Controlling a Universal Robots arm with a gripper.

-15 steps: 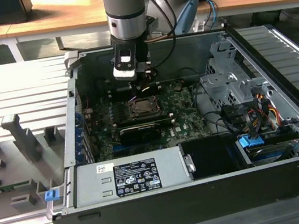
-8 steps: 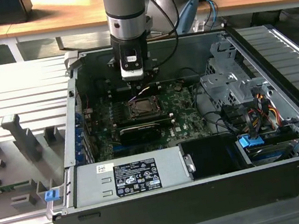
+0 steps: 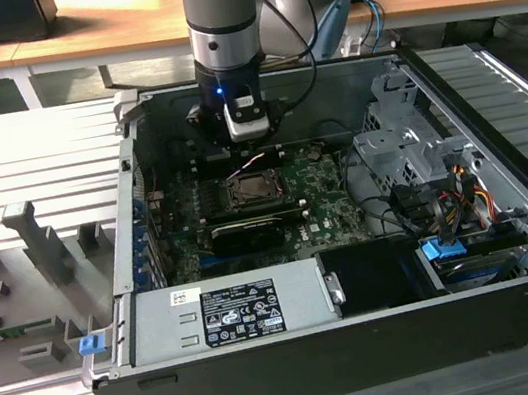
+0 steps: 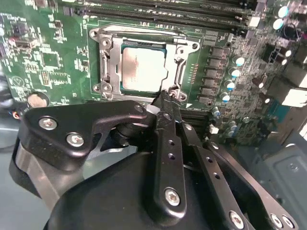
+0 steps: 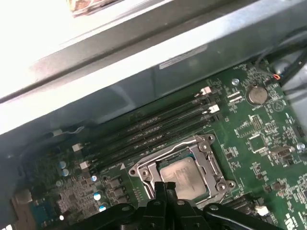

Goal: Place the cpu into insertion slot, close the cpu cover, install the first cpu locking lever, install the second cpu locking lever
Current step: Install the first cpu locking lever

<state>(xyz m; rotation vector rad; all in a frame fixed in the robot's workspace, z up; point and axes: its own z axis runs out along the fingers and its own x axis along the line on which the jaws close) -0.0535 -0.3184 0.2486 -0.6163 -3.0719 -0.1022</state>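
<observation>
A slatted metal bench (image 3: pixel 26 166) carries an open computer case (image 3: pixel 303 368), which lies on its side. On a flat grey plate at the exterior view's left stand grey fixture blocks (image 3: pixel 43 239). The robot arm (image 3: pixel 218 12) comes down into the case beside its far wall.

Inside, a grey power supply (image 3: pixel 227 310) lies along the near wall. A metal drive cage (image 3: pixel 403 149) with bundled cables fills the end at the exterior view's right. The green motherboard (image 4: pixel 53 43) covers the case floor. On it, a long black expansion card (image 3: pixel 247 233) lies between the power supply and the socket. Long narrow memory slots (image 5: pixel 153 127) run between the socket and the far wall.

The cpu cover (image 4: pixel 109 67) lies flat on the insertion slot (image 4: pixel 173 72). The cpu (image 4: pixel 144 67) sits in that slot, and its dull silver top shows through the cover's window. I cannot tell whether the locking levers are latched. A coin cell battery (image 5: pixel 256 94) sits on the board near the socket.

The gripper (image 4: pixel 165 98) hangs low over one corner of the cover, by a mounting screw. Its black fingers (image 4: pixel 169 143) are pressed together with nothing visible between them. I cannot tell whether the tips touch the metal.
</observation>
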